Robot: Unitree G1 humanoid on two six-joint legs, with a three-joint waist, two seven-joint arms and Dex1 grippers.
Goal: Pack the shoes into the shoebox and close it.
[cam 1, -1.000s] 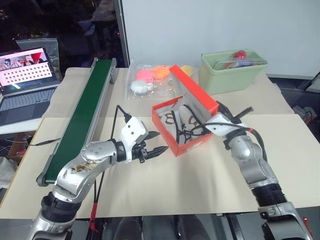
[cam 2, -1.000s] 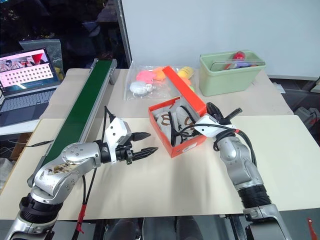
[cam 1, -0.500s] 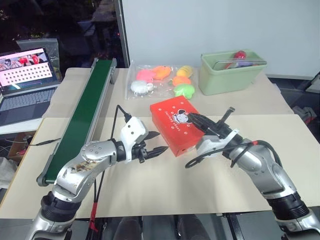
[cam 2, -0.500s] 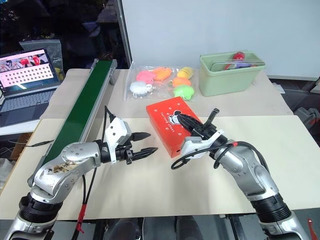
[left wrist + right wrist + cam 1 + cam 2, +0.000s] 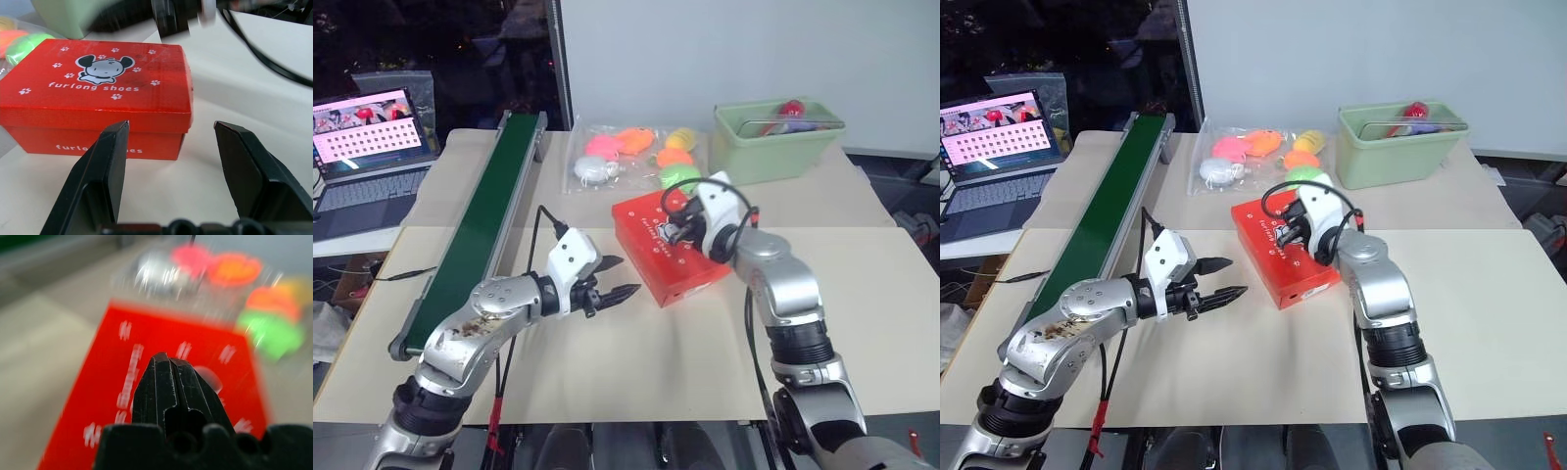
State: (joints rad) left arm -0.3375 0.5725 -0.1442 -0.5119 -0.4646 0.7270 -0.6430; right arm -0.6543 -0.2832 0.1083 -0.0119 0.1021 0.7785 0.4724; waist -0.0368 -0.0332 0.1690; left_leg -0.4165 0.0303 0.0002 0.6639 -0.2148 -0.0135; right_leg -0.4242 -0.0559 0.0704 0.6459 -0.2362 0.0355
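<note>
The orange-red shoebox (image 5: 656,264) lies shut on the table, its lid showing a cartoon print and white lettering. The shoes are hidden inside it. My right gripper (image 5: 677,231) hangs over the lid's middle with its black fingers (image 5: 168,382) pressed together and nothing between them; I cannot tell whether they touch the lid (image 5: 112,396). My left gripper (image 5: 622,277) hovers level just left of the box, open and empty. In the left wrist view the box (image 5: 98,93) sits a little beyond the two spread fingers (image 5: 110,161).
A long green conveyor belt (image 5: 480,225) runs along the left side. Behind the box lie a clear bag of colourful plush toys (image 5: 626,152) and a pale green bin (image 5: 778,137). A laptop (image 5: 367,147) stands at the far left.
The lid, raised a second ago with the shoes showing inside, has come down shut. My right gripper swung from the box's right side to over the lid. The left arm kept still.
</note>
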